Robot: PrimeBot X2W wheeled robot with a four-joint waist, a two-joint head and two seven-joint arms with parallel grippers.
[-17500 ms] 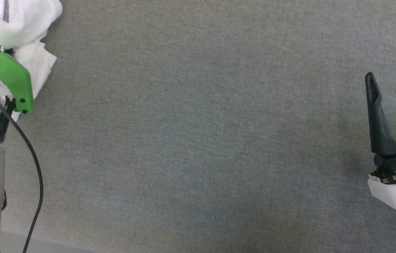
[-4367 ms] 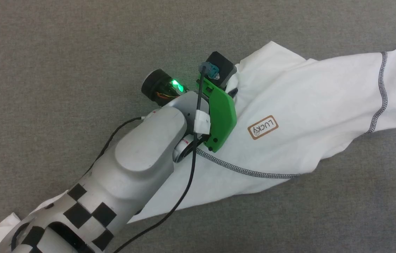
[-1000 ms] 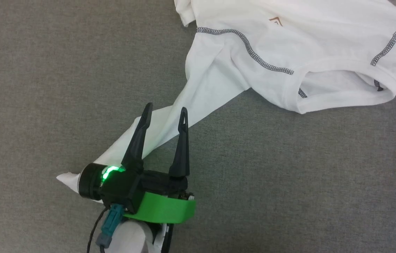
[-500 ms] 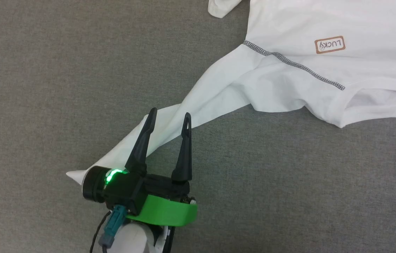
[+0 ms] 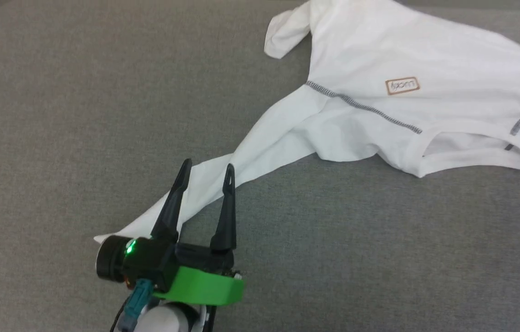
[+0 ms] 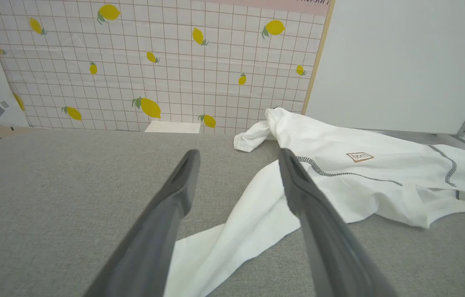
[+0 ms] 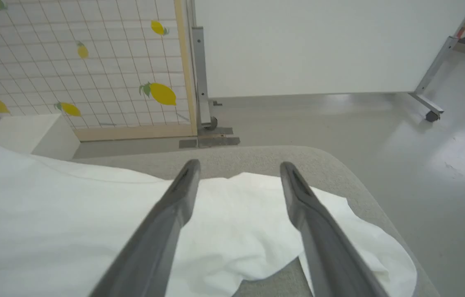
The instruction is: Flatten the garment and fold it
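Observation:
The white T-shirt [image 5: 393, 60] lies partly spread at the upper right of the grey table, brownish logo [image 5: 402, 85] facing up and grey zigzag stitching [image 5: 361, 108] across it. One long strip of the shirt [image 5: 260, 147] trails toward the lower left. My left gripper [image 5: 206, 171] hovers open over the end of that strip, nothing between its fingers; the left wrist view has the same gripper [image 6: 236, 159] above the T-shirt [image 6: 364, 181]. My right gripper [image 7: 238, 169] is open above another part of the T-shirt [image 7: 71, 206] near the table's rounded corner.
The grey fabric table [image 5: 57, 115] has bare room to the left and front. A lemon-patterned panel [image 6: 154, 62] and a white board [image 6: 401, 62] stand beyond the far edge. A small white box [image 7: 30, 134] sits on the floor by the panel.
The head camera has shifted, so the shirt sits lower and more of it shows. The left gripper stays open over the trailing strip, holding nothing.

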